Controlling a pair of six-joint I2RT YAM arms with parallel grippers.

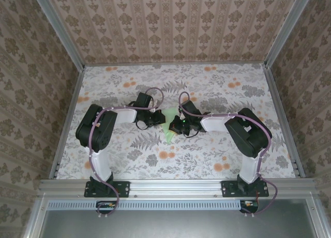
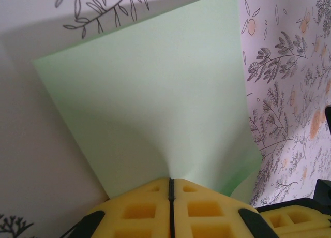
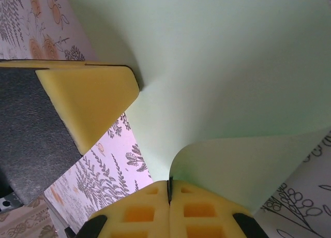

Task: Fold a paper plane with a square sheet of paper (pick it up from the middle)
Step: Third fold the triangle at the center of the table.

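Right, status: the square sheet of paper (image 1: 167, 130) is above the middle of the floral tablecloth (image 1: 217, 155), pinched between both arms from opposite sides. The left gripper (image 2: 171, 189) is clamped on one edge, yellow pads pressed together with the pale green paper fanning up out of the seam. The right gripper (image 3: 169, 189) is likewise closed on the sheet, and the paper comes out of its pads in a soft curl, one flap (image 3: 243, 165) rolling back over the rest. In the right wrist view a left finger pad (image 3: 93, 103) sits just beside the sheet, so the two grips are close together over the cloth's centre. The sheet looks raised off the tablecloth, throwing a shadow on it in the left wrist view; I can't tell whether its far edge touches the cloth. My read on progress: pickup is done and both grips are good, and we're early in the folding. I see a bend and a curl but no pressed crease anywhere, and the faces that show are plain and flat. From overhead the paper reads as a rough wedge over the cloth's centre, too small to say more. Nothing like a pointed dart with a centre line yet. What's left is essentially all the folds: centre crease, nose corners, wings. Risk, as I judge it, is thin paper buckling or slipping at these close grips.
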